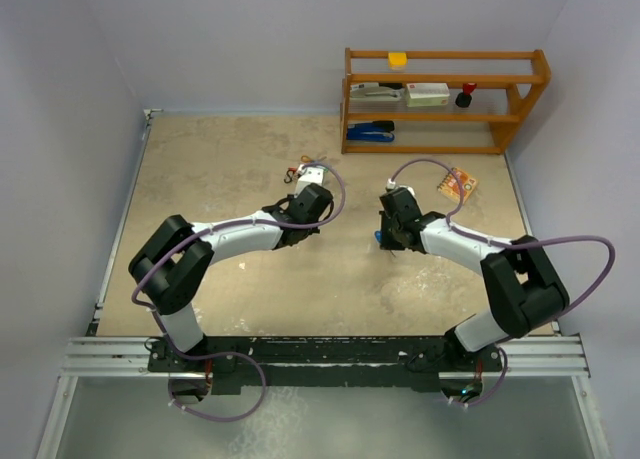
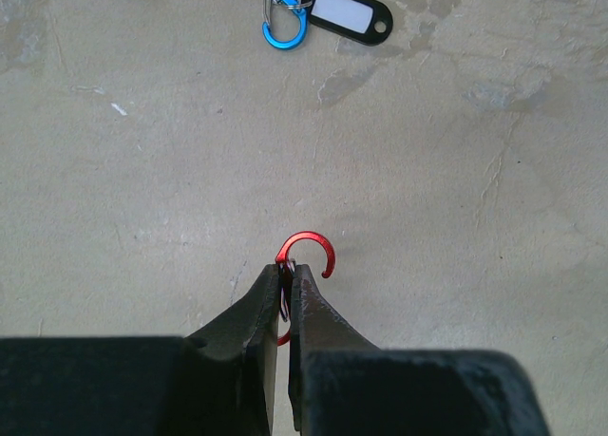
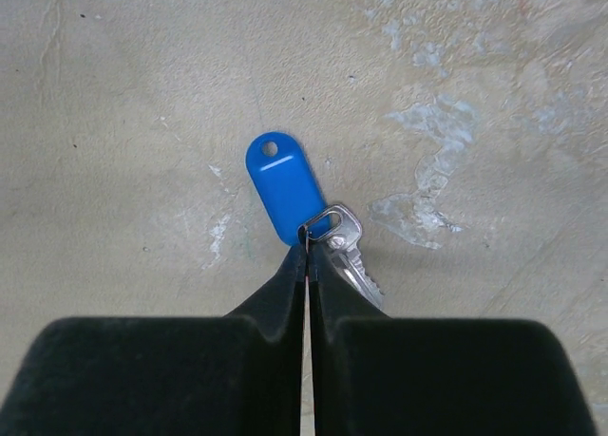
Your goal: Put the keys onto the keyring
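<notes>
Left claw (image 2: pixel 288 274) pinching red clip (image 2: pixel 306 235), likely the keyring; right claw (image 3: pixel 309 246) pinching blue-tagged key (image 3: pixel 282 187) on surface (image 3: pixel 114 94); no key threaded yet; black tag (image 2: pixel 347 13) lies apart.

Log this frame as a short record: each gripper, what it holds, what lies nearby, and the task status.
left gripper: shut on red S-clip
right gripper: shut on the ring of the blue-tagged key
nearby: blue clip and black tag, lying beyond the left gripper
status: key not yet on the red S-clip
</notes>
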Action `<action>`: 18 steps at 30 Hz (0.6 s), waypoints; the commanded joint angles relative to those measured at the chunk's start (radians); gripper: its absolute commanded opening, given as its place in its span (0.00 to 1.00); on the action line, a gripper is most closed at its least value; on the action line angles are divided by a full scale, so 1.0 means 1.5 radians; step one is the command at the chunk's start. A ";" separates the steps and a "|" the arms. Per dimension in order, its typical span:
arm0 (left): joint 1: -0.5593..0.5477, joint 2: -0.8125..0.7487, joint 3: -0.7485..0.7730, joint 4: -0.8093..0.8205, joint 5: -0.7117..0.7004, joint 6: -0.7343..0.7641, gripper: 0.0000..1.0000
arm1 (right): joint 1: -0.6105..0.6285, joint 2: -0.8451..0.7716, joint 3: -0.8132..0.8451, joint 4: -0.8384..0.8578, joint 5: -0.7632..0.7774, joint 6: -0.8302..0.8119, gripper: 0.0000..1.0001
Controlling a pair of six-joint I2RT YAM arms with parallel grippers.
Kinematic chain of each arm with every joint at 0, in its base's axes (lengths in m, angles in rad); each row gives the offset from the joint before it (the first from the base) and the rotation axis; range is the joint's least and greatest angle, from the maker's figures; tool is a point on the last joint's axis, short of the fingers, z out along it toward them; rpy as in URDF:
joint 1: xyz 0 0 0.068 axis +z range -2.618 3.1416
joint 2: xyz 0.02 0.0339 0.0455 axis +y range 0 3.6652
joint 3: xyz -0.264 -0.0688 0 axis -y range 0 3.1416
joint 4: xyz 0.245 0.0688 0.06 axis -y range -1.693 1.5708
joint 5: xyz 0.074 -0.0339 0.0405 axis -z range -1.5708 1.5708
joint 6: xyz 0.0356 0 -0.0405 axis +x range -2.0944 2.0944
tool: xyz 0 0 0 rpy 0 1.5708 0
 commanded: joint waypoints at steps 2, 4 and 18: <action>0.005 -0.014 0.007 0.037 0.021 0.023 0.00 | -0.002 -0.054 0.033 0.026 0.022 -0.058 0.00; 0.004 -0.019 0.008 0.049 0.037 0.029 0.00 | -0.002 -0.074 0.034 0.050 0.008 -0.105 0.00; 0.005 -0.063 0.022 0.140 0.202 0.108 0.00 | -0.002 -0.190 -0.057 0.302 -0.273 -0.338 0.00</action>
